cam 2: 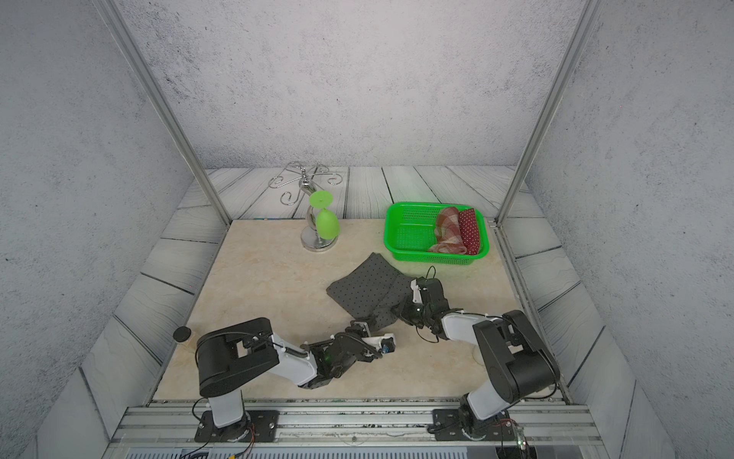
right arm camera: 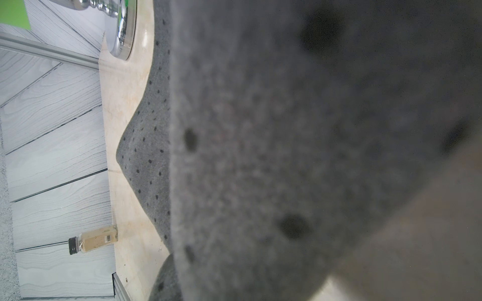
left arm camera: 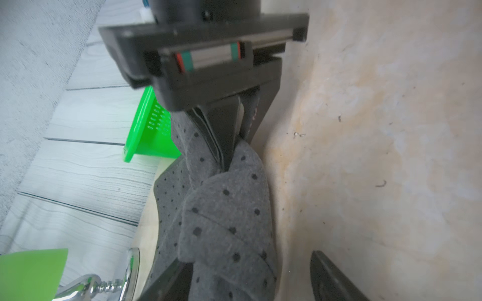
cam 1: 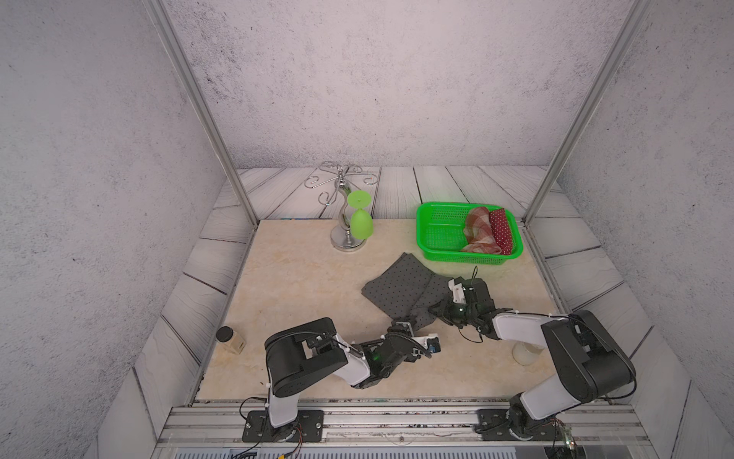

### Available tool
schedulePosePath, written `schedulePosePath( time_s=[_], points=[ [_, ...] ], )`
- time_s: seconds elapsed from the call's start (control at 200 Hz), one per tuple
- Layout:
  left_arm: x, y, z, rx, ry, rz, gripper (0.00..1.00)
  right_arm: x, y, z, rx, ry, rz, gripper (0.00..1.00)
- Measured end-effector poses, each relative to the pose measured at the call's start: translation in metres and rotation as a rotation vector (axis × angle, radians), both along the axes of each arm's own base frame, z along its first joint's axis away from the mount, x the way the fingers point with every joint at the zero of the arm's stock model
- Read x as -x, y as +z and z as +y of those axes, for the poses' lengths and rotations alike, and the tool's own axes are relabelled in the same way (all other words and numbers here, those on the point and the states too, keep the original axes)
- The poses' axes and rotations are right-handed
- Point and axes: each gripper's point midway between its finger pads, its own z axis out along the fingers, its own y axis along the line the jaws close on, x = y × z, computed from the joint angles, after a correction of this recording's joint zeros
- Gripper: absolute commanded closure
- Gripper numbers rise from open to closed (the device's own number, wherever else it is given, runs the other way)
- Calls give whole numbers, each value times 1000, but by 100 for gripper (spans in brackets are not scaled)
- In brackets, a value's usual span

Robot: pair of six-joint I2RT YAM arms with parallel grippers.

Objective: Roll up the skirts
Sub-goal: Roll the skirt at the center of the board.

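The dark grey dotted skirt lies mid-table, its near end folded into a loose roll. My left gripper sits low at that near end. It is open: its two fingers straddle the roll, and one of them stands apart from the cloth. My right gripper is shut on the skirt's right-hand edge, and the left wrist view shows its tips pinching the fabric. Grey cloth fills the right wrist view and hides the jaws. The plaid skirt and the red dotted skirt lie rolled in the green basket.
A chrome stand with a green goblet hanging from it is at the back, left of the basket. A spice jar sits at the table's left edge. A white cup is under the right arm. Metal frame posts flank the table.
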Motion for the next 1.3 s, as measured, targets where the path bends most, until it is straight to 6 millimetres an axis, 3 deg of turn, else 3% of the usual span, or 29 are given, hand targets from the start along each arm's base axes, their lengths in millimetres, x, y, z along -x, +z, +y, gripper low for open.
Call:
schedulePosePath(
  time_s=[0.125, 0.25, 0.405, 0.64, 0.781, 0.896, 0.956, 1.296],
  points=[
    [-2, 2, -6, 0, -12, -20, 26, 1, 0, 1, -6, 3, 3, 88],
    [-3, -12, -12, -19, -22, -24, 26, 3, -2, 0, -6, 0, 8, 88],
    [-9, -7, -18, 29, -13, -70, 25, 3, -2, -1, -9, 0, 8, 88],
    [-3, 2, -7, 89, -16, -130, 25, 4, 1, 2, -27, 13, 7, 88],
    [3, 31, 4, 157, -16, -144, 25, 4, 1, 3, -33, 17, 6, 88],
    [5, 66, 2, 248, -30, -174, 25, 5, 1, 3, -33, 18, 7, 88],
    [8, 73, 0, 265, -49, -176, 25, 5, 1, 3, -34, 18, 7, 88],
    [20, 25, -24, 106, -181, -59, 24, 5, 2, 4, -37, 17, 11, 87]
  ],
)
